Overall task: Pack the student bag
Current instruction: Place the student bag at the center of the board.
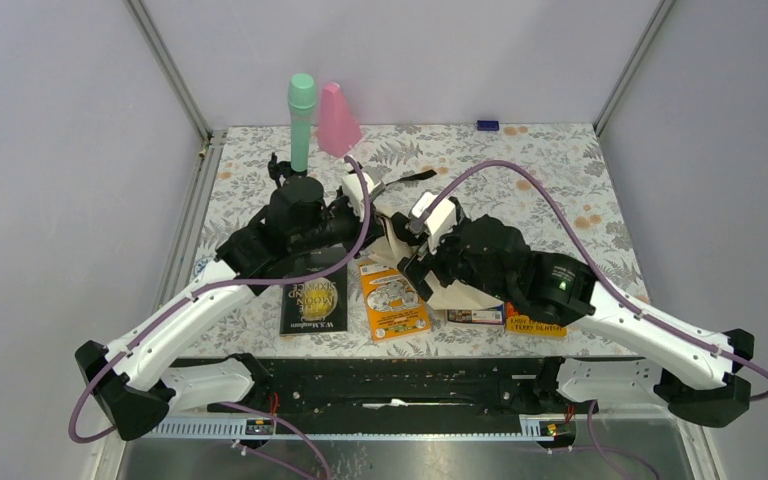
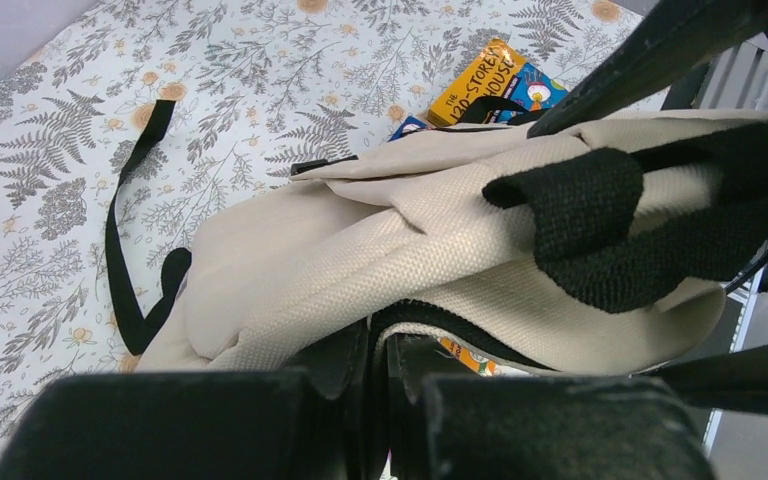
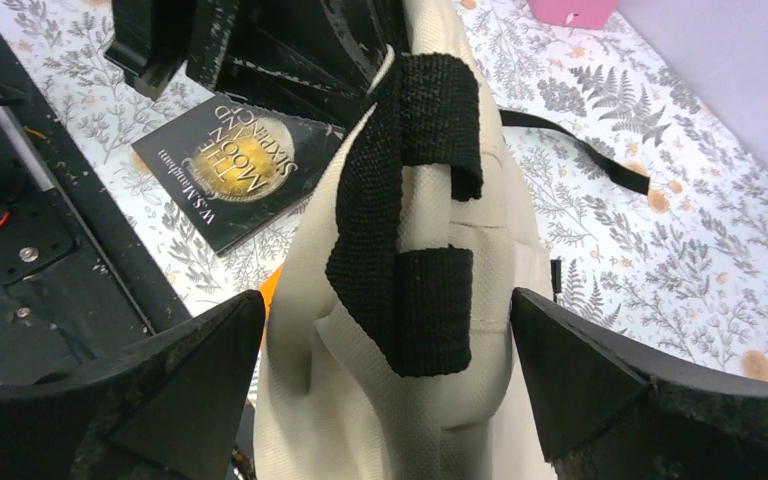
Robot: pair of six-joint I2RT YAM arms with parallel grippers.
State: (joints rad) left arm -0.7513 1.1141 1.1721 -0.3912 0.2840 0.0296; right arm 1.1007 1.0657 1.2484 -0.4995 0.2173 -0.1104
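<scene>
Toward centre of table (image 1: 560, 170) — left gripper (image 2: 378, 368) pinches student bag (image 2: 360, 250) at its black zipper edge; right gripper (image 3: 385, 312) gapes wide, straddling its top.

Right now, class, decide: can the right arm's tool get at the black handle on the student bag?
Probably yes. The right tool stands open with the black handle of the student bag between its fingers, nothing in between.

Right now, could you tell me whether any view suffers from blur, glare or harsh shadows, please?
Top external: even, soft light, no glare, only faint shadows on the table. Left wrist: the weave of the student bag is sharp, but the left claw is a dark, blurred mass. Right wrist: the black strap is crisp; the right claw is near-black, with little detail.
</scene>
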